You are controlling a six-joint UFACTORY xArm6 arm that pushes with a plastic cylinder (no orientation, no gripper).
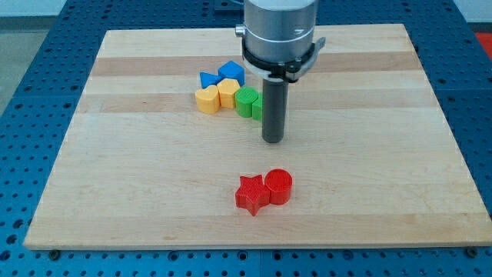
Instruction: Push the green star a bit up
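A green block (pixel 247 101) sits in a cluster near the board's upper middle; its right side is hidden behind my rod, so its shape is hard to make out. My tip (pixel 273 141) rests on the board just below and to the right of the green block, a short gap away. The metal arm head hangs above the cluster's right end.
A green cylinder touches the green block's left side, with two yellow blocks to the left of it. Two blue blocks (pixel 207 79) (pixel 231 72) lie just above them. A red star (pixel 251 194) and a red cylinder (pixel 279 186) touch each other near the board's bottom middle. The wooden board (pixel 115 177) ends in blue perforated table.
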